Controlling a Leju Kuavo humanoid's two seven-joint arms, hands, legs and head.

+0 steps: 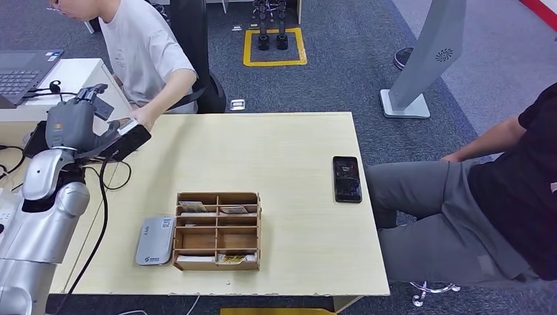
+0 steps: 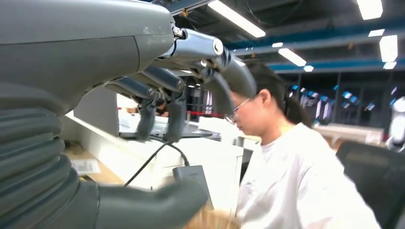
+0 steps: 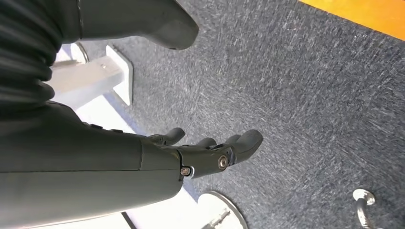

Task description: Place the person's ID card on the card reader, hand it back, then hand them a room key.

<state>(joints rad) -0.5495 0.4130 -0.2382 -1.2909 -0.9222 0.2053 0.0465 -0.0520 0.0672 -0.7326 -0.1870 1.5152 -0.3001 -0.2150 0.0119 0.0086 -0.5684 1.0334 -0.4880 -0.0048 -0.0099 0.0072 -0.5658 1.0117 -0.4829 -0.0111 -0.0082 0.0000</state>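
- My left hand [image 1: 79,121], upper left of frame, fingers spread, holds nothing, beside the person's hand [image 1: 141,120].
- My right hand [image 3: 210,152] hangs over grey carpet [image 3: 305,95], fingers apart, holding nothing.
- Grey rectangular card reader [image 1: 155,241] lower left on pale wooden surface [image 1: 289,151], touching the wooden compartment box [image 1: 217,230].
- ID card: cannot tell where.

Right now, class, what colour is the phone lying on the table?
Black, with a dark glossy screen. The phone shows best in the head view, near the table's right edge.

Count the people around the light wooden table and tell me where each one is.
2. A person in a white T-shirt leans in at the table's far left corner by the robot's left hand; a person in a black shirt and grey trousers sits at its right side.
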